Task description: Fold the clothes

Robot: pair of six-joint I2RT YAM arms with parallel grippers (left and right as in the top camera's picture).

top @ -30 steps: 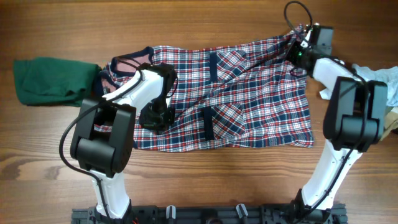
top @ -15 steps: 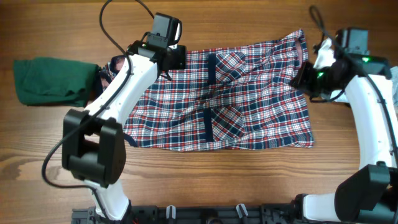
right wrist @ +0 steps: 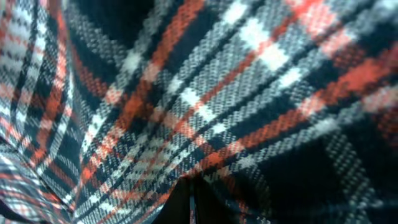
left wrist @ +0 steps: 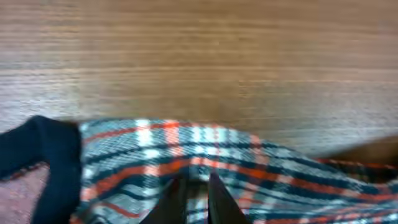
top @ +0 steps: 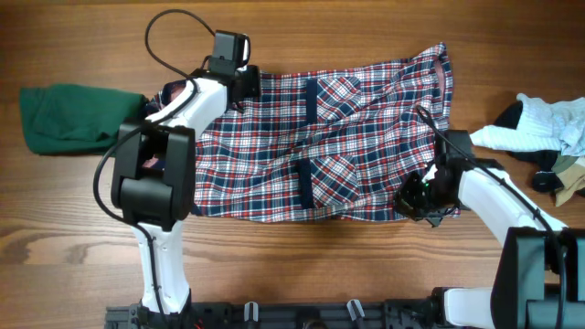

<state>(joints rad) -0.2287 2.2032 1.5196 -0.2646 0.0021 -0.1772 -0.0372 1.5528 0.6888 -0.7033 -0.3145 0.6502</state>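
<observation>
Because plaid fills the right wrist view, I see the right gripper [right wrist: 189, 202] pressed closed at the near right corner of the plaid garment [top: 347, 137]; whether cloth is caught is unclear. The left gripper [left wrist: 193, 196] pinches its far left hem, the garment lying spread on the table [top: 366, 274]. A pale cloth heap [top: 544, 132] is cut off at the right edge.

Pretty much wall-to-wall plaid cloth [right wrist: 205, 106] here, red, navy and white, so close you can see the weave. It's rumpled, with folds running diagonally down toward bottom centre. Right there the right gripper [right wrist: 190, 202] pokes in, two dark fingers pressed together with only a thin seam between them. Can't tell if any cloth is actually pinched.
</observation>
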